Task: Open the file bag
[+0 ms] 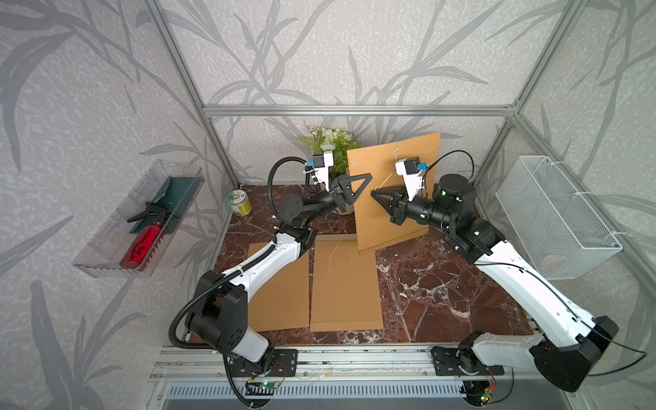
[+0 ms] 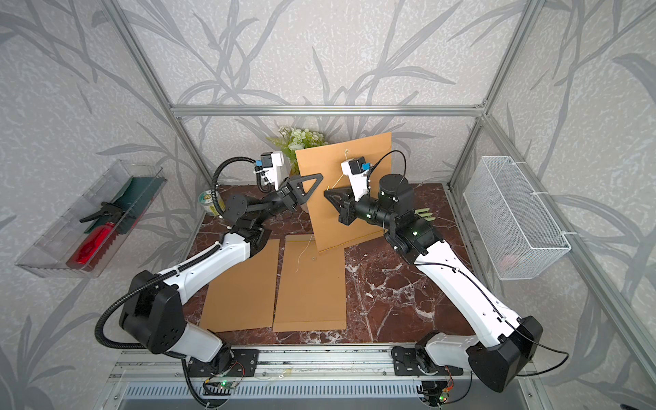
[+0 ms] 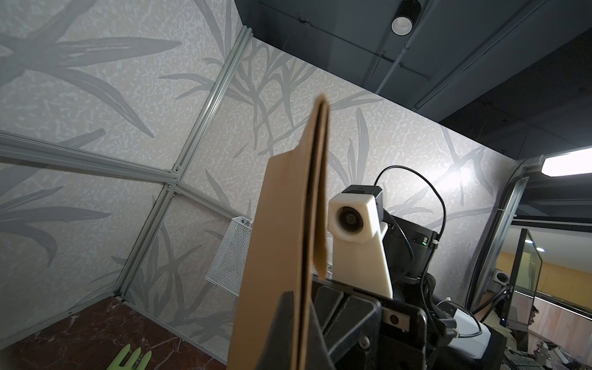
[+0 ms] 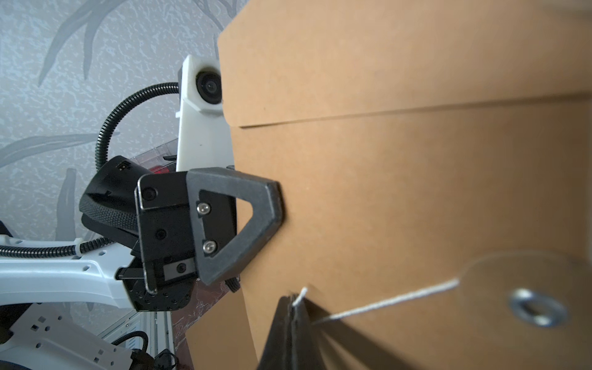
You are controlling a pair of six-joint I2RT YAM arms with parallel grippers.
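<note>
No print reads anywhere on the kraft file bag (image 1: 378,227), plain brown on both sides, and the label on the can (image 1: 239,203) well behind the left jaws is too small to read. The bag stands upright between the two sets of jaws. The left jaws are clenched on its near edge, one finger on each face in the left wrist view. The right jaws are pinched tight on the white string (image 4: 384,302), right against the bag's face, and the string runs to the metal eyelet (image 4: 538,310). Two more file bags (image 1: 346,284) lie flat on the surface (image 1: 443,284), below both jaws.
</note>
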